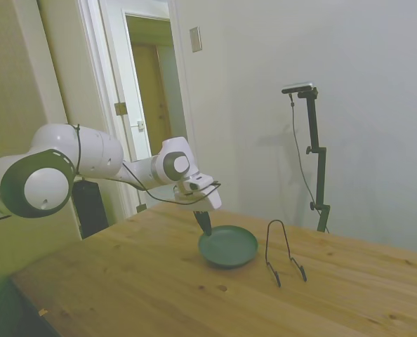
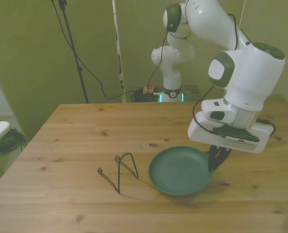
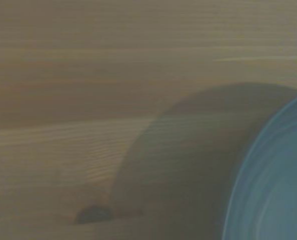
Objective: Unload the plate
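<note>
From the front view, nearest the camera, the plate (image 2: 179,171) was held by its rim just above the bare wood of the table (image 2: 86,136), out of the wire stand (image 2: 120,171), which stood empty just beside it on the front view's left, close but apart. That suggested the unloading was essentially finished: the plate was nearly down, and what seemed left was only for the arm to lower it, let go and draw clear.

Slightly farther back, the gripper (image 2: 216,159) reached down at the plate's rim on the front view's right. Its dark fingertips looked close together at the edge, pinching it. The wrist view showed only a blurred arc of plate (image 3: 278,185) over wood.
</note>
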